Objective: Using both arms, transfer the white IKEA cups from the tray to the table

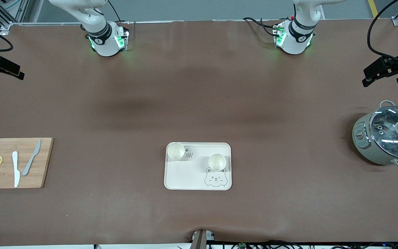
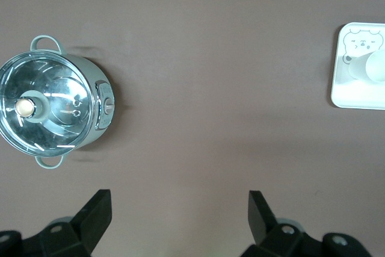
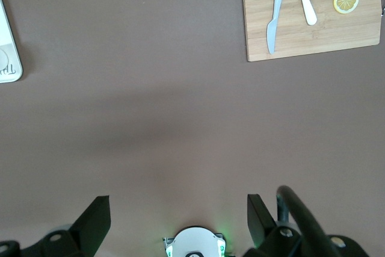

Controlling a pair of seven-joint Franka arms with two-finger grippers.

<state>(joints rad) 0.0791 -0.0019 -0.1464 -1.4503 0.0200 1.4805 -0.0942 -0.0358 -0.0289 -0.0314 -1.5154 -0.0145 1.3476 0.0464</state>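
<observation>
Both cups (image 1: pixel 176 151) (image 1: pixel 217 162) sit on the tray (image 1: pixel 185 176) at your six o'clock — untouched. Left gripper (image 1: pixel 384 71), three o'clock over the table (image 1: pixel 199 103), fingers spread; right gripper (image 1: pixel 3 67), nine o'clock, likewise — both seemingly parked clear.

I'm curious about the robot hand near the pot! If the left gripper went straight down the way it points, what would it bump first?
Probably just the bare table. The left gripper, jaws open, points at brown cloth between the pot and the tray, though depth is hard to judge.
</observation>
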